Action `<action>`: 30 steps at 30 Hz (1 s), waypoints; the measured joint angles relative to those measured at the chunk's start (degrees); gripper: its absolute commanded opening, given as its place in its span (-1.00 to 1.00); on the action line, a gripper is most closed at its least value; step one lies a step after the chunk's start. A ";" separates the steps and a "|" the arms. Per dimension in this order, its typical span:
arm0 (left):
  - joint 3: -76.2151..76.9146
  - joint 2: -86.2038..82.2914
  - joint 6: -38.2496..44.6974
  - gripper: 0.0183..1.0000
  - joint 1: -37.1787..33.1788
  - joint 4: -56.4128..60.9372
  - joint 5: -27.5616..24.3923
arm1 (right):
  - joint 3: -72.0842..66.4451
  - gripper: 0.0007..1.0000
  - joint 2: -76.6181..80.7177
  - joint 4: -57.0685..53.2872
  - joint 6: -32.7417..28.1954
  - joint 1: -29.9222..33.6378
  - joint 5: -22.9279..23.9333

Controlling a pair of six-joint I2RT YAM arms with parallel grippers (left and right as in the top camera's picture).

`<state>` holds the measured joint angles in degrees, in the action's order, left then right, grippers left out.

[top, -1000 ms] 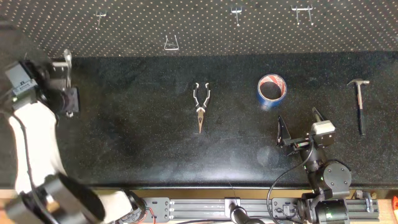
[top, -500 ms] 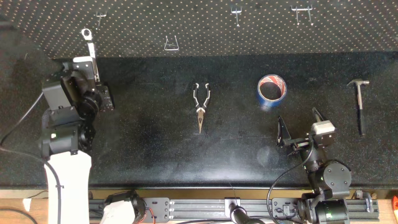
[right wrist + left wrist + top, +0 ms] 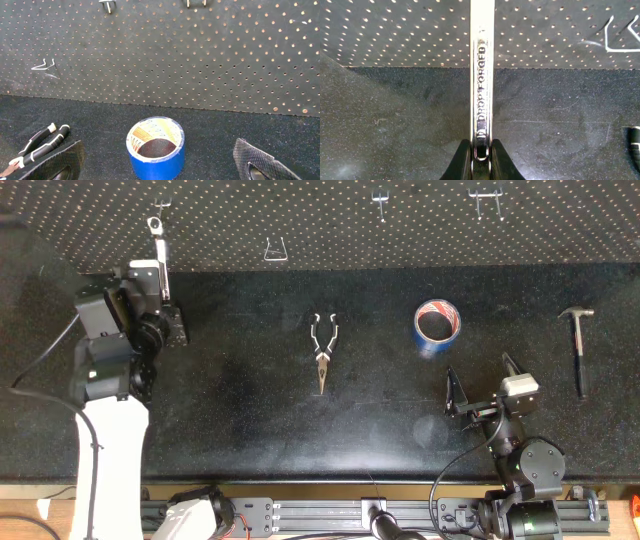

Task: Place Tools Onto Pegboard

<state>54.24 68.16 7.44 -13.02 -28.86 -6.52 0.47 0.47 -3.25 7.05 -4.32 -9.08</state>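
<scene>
A wrench (image 3: 482, 75) is clamped in the left gripper (image 3: 481, 162), its ring end seen against the perforated pegboard (image 3: 320, 225), near a hook (image 3: 161, 202). On the black table mat (image 3: 240, 390) are laid pliers (image 3: 322, 350), a blue tape roll (image 3: 437, 323) and a hammer (image 3: 578, 350). The right gripper (image 3: 482, 380) is held spread near the tape roll.

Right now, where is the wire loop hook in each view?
Top view: wire loop hook on the pegboard, left of centre.
Left wrist view: hook to one side of the held wrench.
Right wrist view: hook on the pegboard beyond the pliers.
Shared landmark: pegboard's edge meeting the mat.
</scene>
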 measured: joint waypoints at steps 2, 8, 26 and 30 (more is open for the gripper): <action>0.00 2.49 0.02 -0.98 0.00 0.87 -0.02 | 0.00 0.95 0.00 0.00 0.00 0.00 0.00; 0.00 4.20 0.02 -0.97 0.00 3.37 -0.17 | 0.00 0.95 0.00 0.00 0.00 0.00 0.00; 2.05 -0.63 -9.35 1.00 0.00 -9.79 -6.88 | 0.00 0.95 0.00 0.00 0.00 0.00 0.00; 2.40 -0.50 -22.82 1.00 17.40 -14.60 6.84 | 0.00 0.95 0.00 -0.02 0.00 0.00 0.00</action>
<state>56.64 67.66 -15.38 4.38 -43.46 0.32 0.47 0.47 -3.27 7.05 -4.32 -9.08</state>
